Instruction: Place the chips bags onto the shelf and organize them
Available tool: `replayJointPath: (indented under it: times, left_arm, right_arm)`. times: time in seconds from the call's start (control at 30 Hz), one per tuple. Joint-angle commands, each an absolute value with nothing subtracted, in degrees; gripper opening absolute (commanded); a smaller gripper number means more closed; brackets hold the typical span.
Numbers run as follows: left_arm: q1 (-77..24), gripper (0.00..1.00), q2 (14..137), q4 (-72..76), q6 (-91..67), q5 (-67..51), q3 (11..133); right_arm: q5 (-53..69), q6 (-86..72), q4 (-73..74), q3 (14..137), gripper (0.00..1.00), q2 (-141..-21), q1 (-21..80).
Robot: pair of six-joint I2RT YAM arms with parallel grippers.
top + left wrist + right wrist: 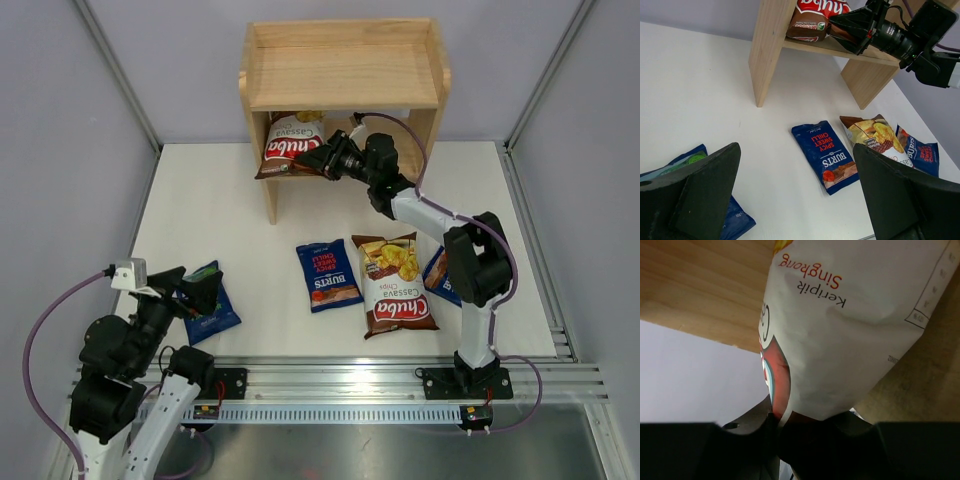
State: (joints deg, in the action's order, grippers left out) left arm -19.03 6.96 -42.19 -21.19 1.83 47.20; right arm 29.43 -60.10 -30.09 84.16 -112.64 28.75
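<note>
chuba bag [290, 140] on the shelf [345, 65], clamped in right end effector [315, 160].

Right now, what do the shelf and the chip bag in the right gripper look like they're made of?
The shelf looks like pale unpainted wood, matte, with grain lines showing on its boards. The brown chip bag pinched in the right gripper looks like thin glossy plastic film, judging by its sheen and soft creases.

White shells between black joints, that was my right arm [432, 213], a purple cable [405, 122] looping along it! My left arm [165, 405] matched. Left hand [197, 291] wore broad matte-black fingers [700, 195], a white box [129, 272] behind; right hand [322, 158] was black too.
</note>
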Motion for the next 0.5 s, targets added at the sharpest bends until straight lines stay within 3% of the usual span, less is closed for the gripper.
replayJointPath:
  times: [0.0,0.27,0.43,0.47]
  left_arm:
    - [-19.51,0.99,5.98,-39.64,-20.3,2.81,46.85]
    - [-19.6,0.99,6.24,-39.55,-20.3,2.81,46.76]
    - [-19.69,0.99,6.5,-39.55,-20.3,2.81,46.84]
    - [-19.69,0.99,6.5,-39.64,-20.3,2.81,46.85]
  right_arm:
    - [29.09,-60.82,-29.01,88.51,0.29,-114.25,28.04]
    - [30.32,-62.31,-28.3,91.5,0.37,-116.9,28.3]
    - [31.38,-62.4,-27.16,92.29,0.62,-116.81,28.74]
    - [31.2,-61.71,-26.81,92.02,0.63,-116.46,28.74]
